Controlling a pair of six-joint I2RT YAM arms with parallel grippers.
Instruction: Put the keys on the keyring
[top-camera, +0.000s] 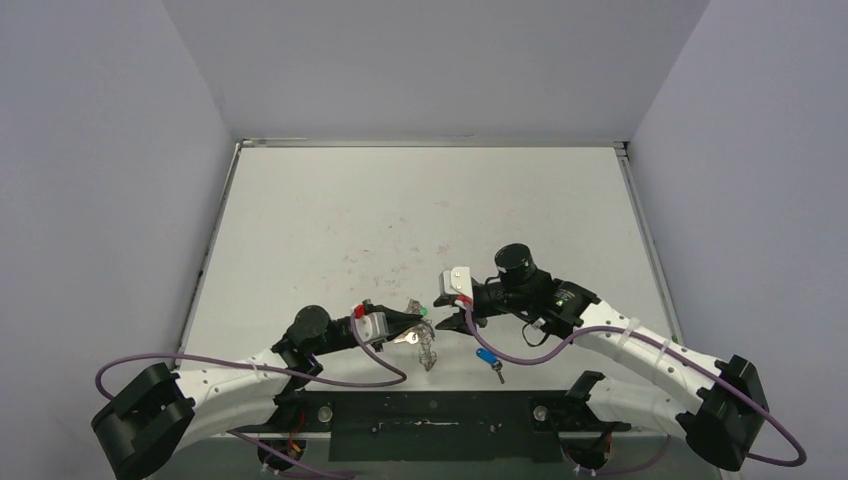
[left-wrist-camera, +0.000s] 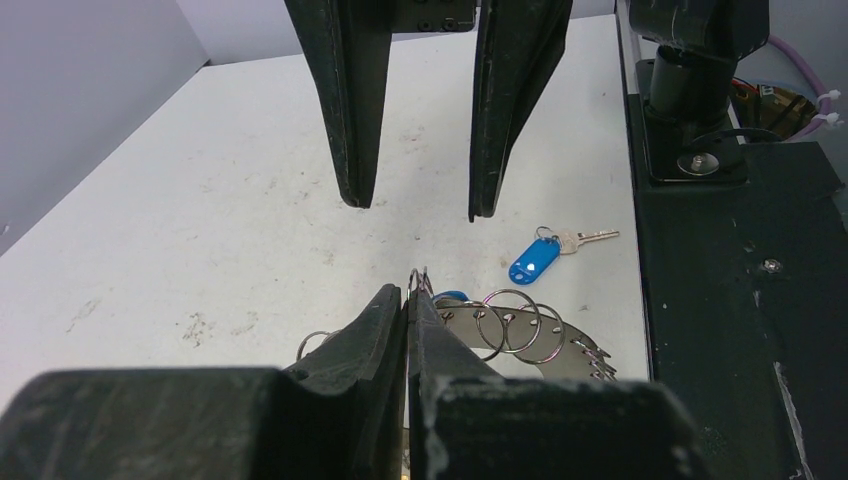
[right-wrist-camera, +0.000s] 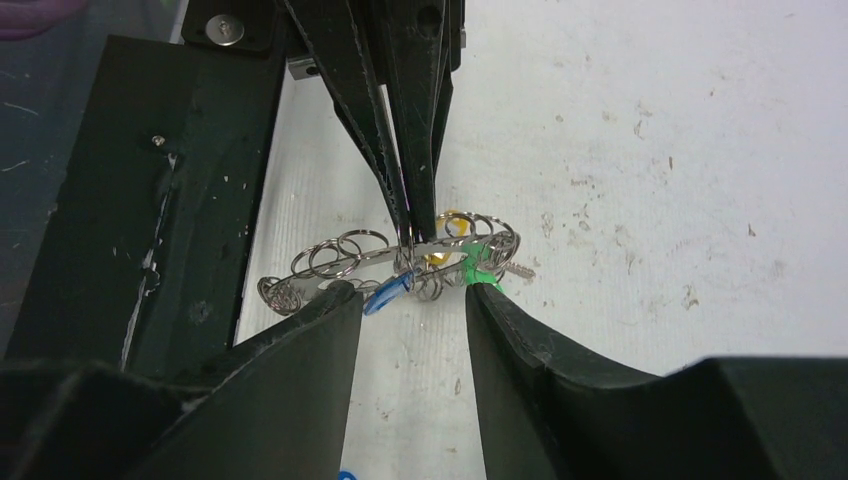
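Near table (top-camera: 420, 200)'s front edge: one keyring (right-wrist-camera: 350, 250) bearing three keys (right-wrist-camera: 472, 262), pinched by left gripper (left-wrist-camera: 408, 296); right gripper (right-wrist-camera: 412, 292) half-spread, unladen; one loose key (left-wrist-camera: 535, 260) nearby; wide room beyond.

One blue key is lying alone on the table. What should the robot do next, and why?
Probably move the right fingers in to the keyring and close on it first, before going for that blue key. They stand open and empty beside the keyring, which the left fingers pinch shut. Green, yellow and blue tags already hang on it, so only this key seems left.
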